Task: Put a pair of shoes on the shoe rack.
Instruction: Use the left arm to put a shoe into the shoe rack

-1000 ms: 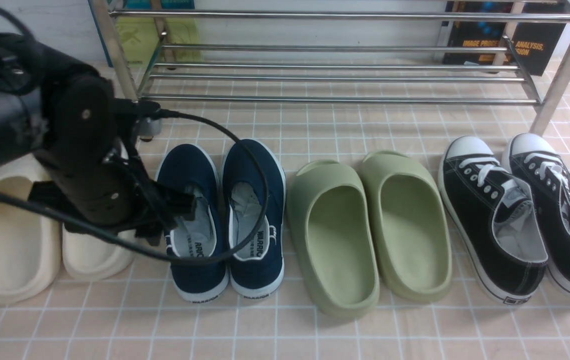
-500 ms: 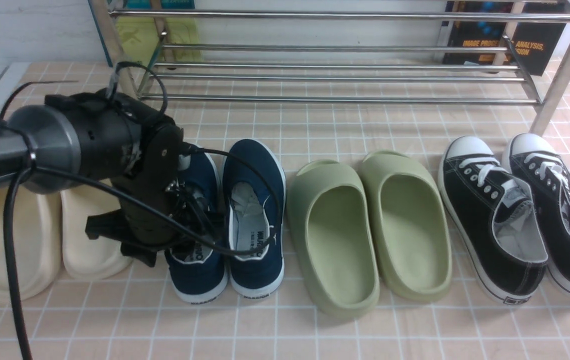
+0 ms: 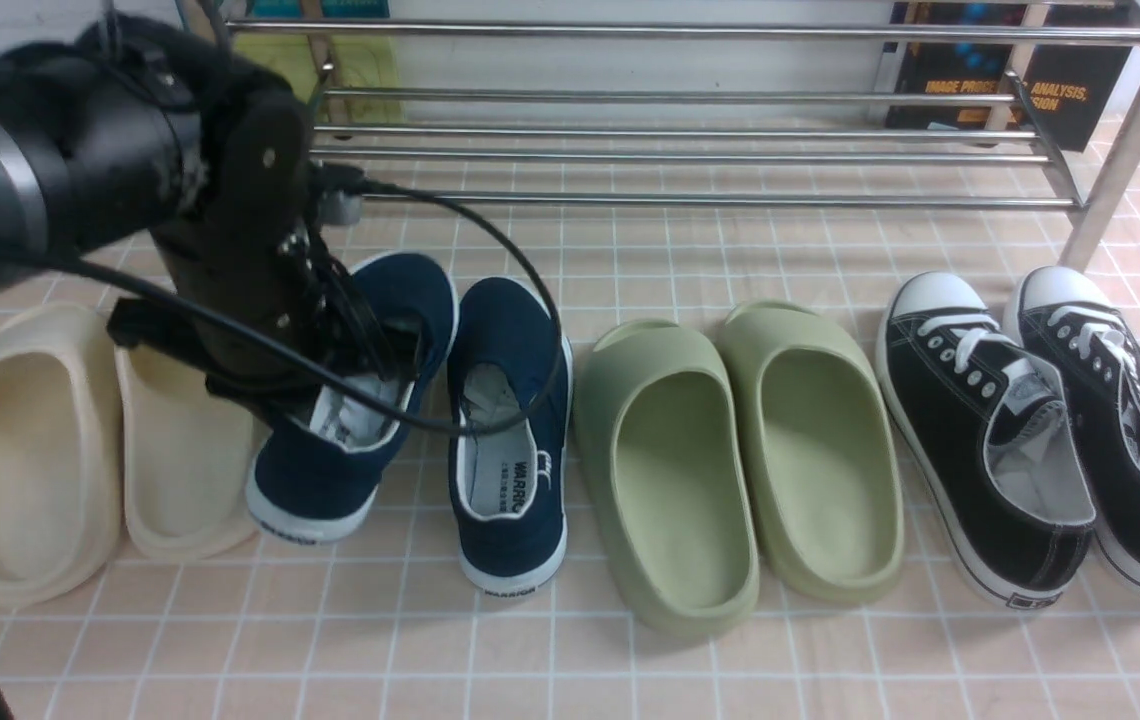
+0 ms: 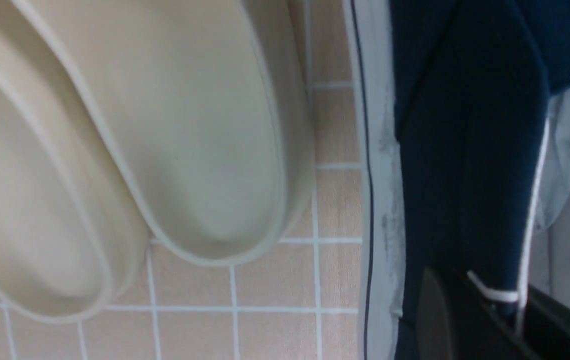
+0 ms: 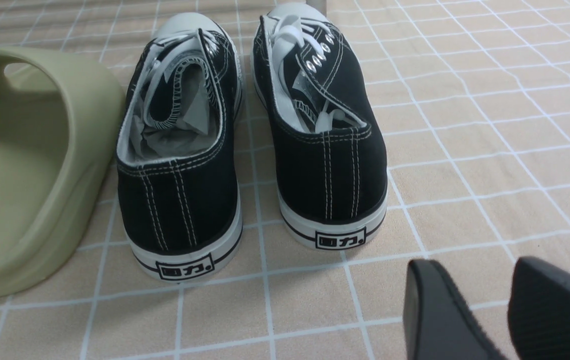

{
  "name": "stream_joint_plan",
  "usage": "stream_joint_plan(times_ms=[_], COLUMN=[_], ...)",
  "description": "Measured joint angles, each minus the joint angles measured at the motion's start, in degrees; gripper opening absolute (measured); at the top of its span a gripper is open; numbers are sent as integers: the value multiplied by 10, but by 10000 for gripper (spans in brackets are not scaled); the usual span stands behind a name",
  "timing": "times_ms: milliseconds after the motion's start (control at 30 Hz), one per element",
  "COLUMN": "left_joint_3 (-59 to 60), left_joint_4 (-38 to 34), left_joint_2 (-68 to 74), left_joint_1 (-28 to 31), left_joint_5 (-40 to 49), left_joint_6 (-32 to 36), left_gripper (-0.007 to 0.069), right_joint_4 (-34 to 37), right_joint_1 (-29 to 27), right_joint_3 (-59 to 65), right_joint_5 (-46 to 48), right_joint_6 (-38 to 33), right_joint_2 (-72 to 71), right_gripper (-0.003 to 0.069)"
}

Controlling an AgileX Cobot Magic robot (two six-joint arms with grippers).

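Mia: Up and toward the shoe rack (image 3: pixel 690 200) went the left arm (image 3: pixel 60 180) in the last half second, and it took a navy shoe (image 3: pixel 315 480) with it.

Tom: So the first pick worked?

Mia: I'd say so. That shoe is tilted now, with its toe raised toward the rack and its heel hanging lowest on the side away from it. It looks clear of the tabletop (image 3: pixel 630 660), though the heel is hard to judge. Nothing sits on the rack's tubes yet, so the placing remains to be done.

Tom: And its partner?

Mia: The second navy shoe (image 3: pixel 515 330) lies flat in front of the rack, toe pointing at it, untouched.

Tom: How is the arm set?

Mia: Its wrist is bent downward over the shoe's opening. The left hand (image 4: pixel 495 325) is clamped on the shoe's side wall, and the wrist camera shows the white-edged collar pinched between two dark fingers (image 4: pixel 445 320).

Tom: What about the other one?

Mia: The right hand (image 5: pixel 495 320) hovers low behind the black sneakers (image 5: pixel 180 165), on their far side from the rack. Its fingers are parted and hold nothing.
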Motion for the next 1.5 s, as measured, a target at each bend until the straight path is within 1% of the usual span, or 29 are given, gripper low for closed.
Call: stream_joint_plan(times_ms=[167, 200, 300, 333, 400, 533, 633, 733, 1000, 1167, 1267, 1400, 1467, 1500], left_joint_3=[-86, -86, -138, -144, -181, -224, -277, -308, -399, -413, -415, -417, -418, -418], left_joint_4=[-2, -3, -23, -25, -42, -56, -71, -77, -85, -74, -61, -55, -55, -55], left_joint_2=[23, 25, 70, 73, 111, 146, 183, 204, 292, 326, 332, 336, 336, 336], left_joint_1=[6, 7, 40, 42, 72, 96, 114, 117, 118, 118, 118, 119, 119, 119], left_joint_5=[6, 6, 9, 9, 9, 1, -22, -38, -122, -160, -167, -189, -199, -199], left_joint_6=[26, 26, 30, 32, 45, 58, 64, 66, 60, 33, 23, 20, 17, 17], left_gripper=[43, 43, 43, 43, 44, 44, 44, 44, 44, 49, 55, 97, 150, 194], right_joint_4=[-1, -1, -1, -1, -1, -1, 0, 0, 0, 0, 0, 0, 0, 0], right_joint_1=[0, 0, 0, 0, 0, 0, 0, 0, 0, 0, 0, 0, 0, 0], right_joint_3=[0, 0, 0, 0, 0, 0, 0, 0, 0, 0, 0, 0, 0, 0], right_joint_5=[0, 0, 0, 0, 0, 0, 0, 0, 0, 0, 0, 0, 0, 0], right_joint_6=[0, 0, 0, 0, 0, 0, 0, 0, 0, 0, 0, 0, 0, 0], right_joint_2=[0, 0, 0, 0, 0, 0, 0, 0, 0, 0, 0, 0, 0, 0], right_gripper=[237, 237, 237, 237, 237, 237, 237, 237, 237, 237, 237, 237, 237, 237])
